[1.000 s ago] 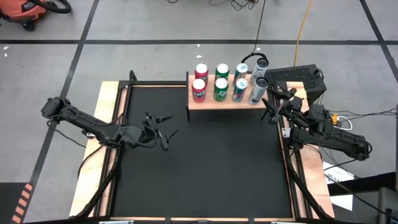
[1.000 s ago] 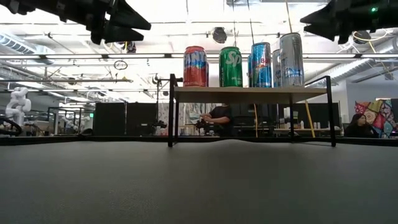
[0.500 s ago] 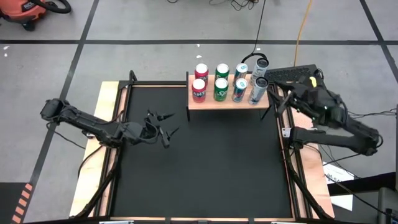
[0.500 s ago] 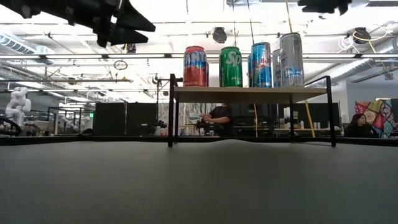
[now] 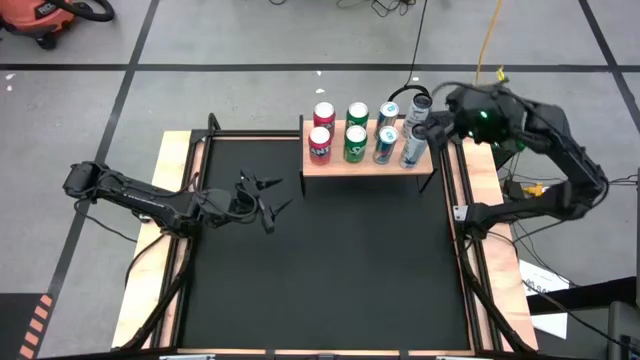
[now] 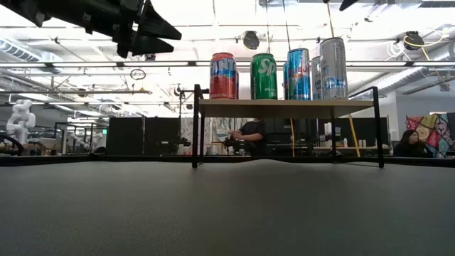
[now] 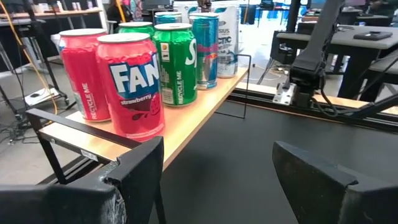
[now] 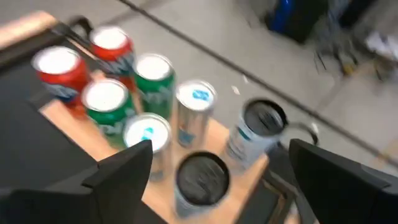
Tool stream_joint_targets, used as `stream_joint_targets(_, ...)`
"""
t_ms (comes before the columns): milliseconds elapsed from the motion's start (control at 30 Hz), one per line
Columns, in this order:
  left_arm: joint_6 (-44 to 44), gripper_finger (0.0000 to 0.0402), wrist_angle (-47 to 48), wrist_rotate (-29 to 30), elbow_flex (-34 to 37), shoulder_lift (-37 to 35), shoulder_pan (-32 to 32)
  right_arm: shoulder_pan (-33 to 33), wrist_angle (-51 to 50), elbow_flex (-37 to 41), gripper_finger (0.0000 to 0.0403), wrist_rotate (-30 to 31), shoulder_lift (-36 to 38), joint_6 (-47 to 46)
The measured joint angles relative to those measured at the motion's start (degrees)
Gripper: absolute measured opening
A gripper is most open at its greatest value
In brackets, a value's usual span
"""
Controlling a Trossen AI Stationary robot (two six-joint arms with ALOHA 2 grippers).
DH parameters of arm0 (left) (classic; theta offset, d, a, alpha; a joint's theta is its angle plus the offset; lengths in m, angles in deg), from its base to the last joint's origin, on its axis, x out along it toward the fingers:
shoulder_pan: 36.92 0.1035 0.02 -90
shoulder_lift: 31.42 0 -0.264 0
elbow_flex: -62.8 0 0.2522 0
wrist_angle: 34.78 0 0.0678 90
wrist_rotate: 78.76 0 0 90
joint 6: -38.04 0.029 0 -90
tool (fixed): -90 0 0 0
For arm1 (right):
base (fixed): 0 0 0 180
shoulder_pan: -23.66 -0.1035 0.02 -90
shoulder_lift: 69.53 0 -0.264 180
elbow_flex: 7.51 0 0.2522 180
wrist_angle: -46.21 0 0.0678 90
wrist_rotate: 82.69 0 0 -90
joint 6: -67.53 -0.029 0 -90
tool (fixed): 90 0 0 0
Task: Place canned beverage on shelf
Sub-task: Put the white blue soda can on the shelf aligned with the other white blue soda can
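Observation:
The shelf (image 5: 365, 162) stands at the mat's far edge, its light-wood top (image 6: 284, 107) on thin black legs. Several cans stand upright on it in two rows: red (image 5: 319, 143), green (image 5: 354, 143), blue (image 5: 385, 143) and tall silver (image 5: 412, 142). My right gripper (image 5: 443, 118) hangs high over the shelf's right end, open and tilted down at the cans (image 8: 221, 149), with nothing between its fingers. My left gripper (image 5: 262, 193) hovers open over the mat's left part, pointing level at the shelf (image 7: 214, 174), and is at the top left of the low view (image 6: 153, 32).
Wooden side rails (image 5: 178, 200) frame the black mat (image 5: 340, 270). The right arm's base (image 5: 470, 215) sits on the right rail. A black cable loop (image 5: 405, 95) lies behind the shelf. People sit at desks far behind the table (image 6: 249, 135).
My right gripper has risen from beside the shelf's right end to well above it, moving toward the far edge and tipping from level to slanting down at the cans. My left gripper has swung slightly toward the far edge. The cans have stayed where they were.

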Motion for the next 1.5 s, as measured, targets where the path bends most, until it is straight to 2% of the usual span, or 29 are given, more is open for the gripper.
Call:
stream_joint_targets(167, 0.02, 0.0296, 0.51, -0.09, 0.00, 0.00, 0.00, 3.63, -10.17, -8.59, 0.0361, -3.63, -6.75, -5.97)
stream_joint_targets(400, 0.04, 0.0296, 0.68, -0.07, 0.00, 0.00, 0.02, 7.43, -13.22, -9.07, 0.0360, -12.09, -11.80, -8.37)
stream_joint_targets(700, -0.02, 0.0296, 3.47, -0.05, 0.00, 0.00, 0.02, 9.61, -16.45, -9.02, 0.0359, -12.16, -16.20, -10.02)
stream_joint_targets(967, -0.04, 0.0296, 3.44, -0.01, 0.00, 0.00, 0.04, 11.14, -16.46, -8.94, 0.0359, -17.99, -18.41, -10.13)
stream_joint_targets(1267, -0.15, 0.0296, 4.28, 0.05, 0.00, 0.00, 0.04, 14.12, -16.42, -5.93, 0.0353, -17.39, -17.45, -8.49)
stream_joint_targets(1500, -1.48, 0.0296, 5.13, 0.15, 0.00, 0.00, 0.07, 15.95, -16.46, -1.01, 0.0353, -20.66, -14.88, -6.82)
